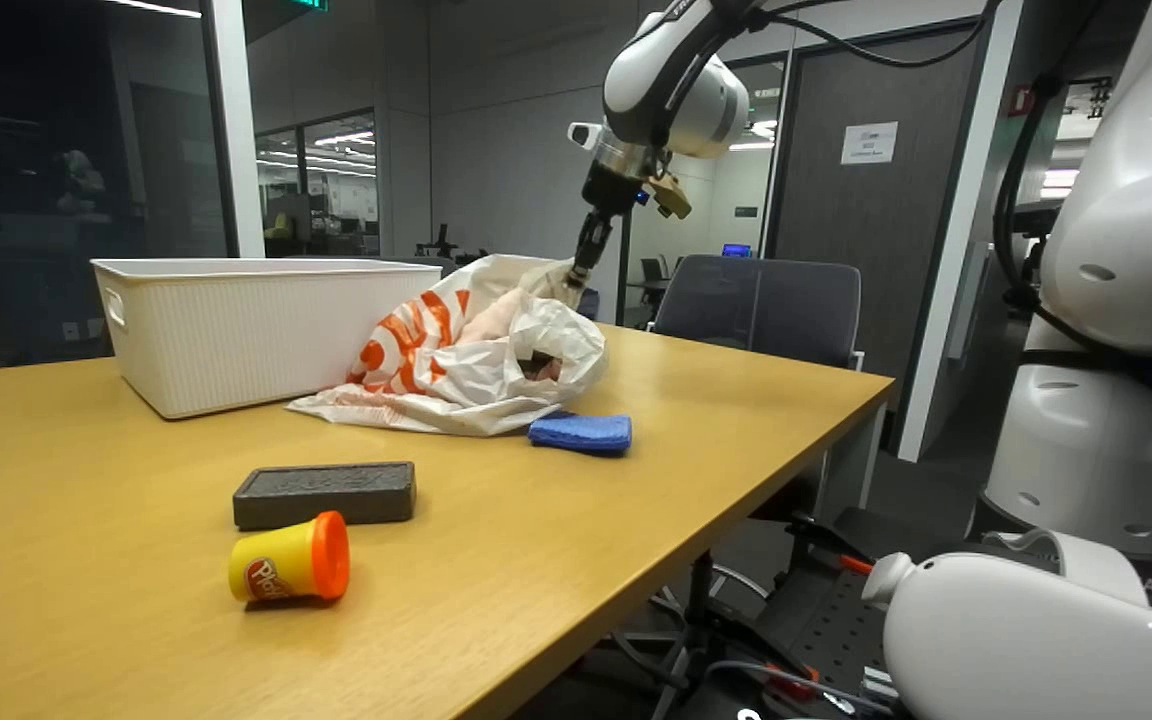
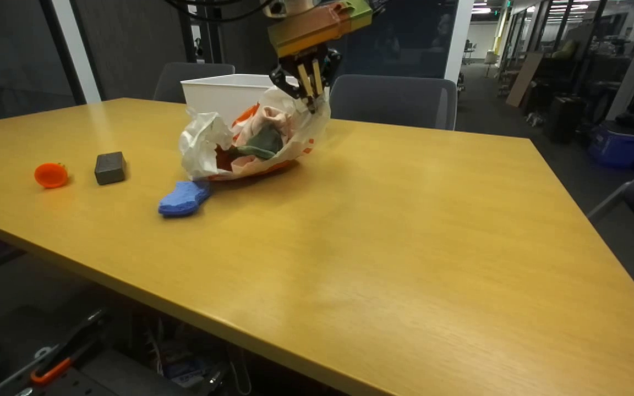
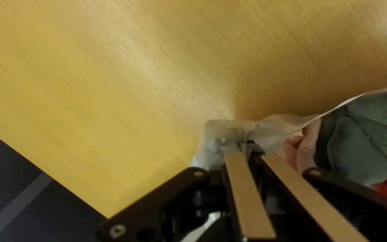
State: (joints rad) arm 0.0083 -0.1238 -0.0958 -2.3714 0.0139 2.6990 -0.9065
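One nearly closed tool (image 3: 249, 148) pinches a white bag (image 1: 471, 380); broad table (image 2: 432, 231) stretches between bag and right-hand corner.

Bag (image 1: 481, 375) — wht, prob. orng-red lettering (image 1: 404, 335)

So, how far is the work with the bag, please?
Done: the gripper looks shut on the bag. In hand: the pinched edge, raised above the table. Left, perhaps: lifting or releasing the bag, whose body rests there, a green thing inside.
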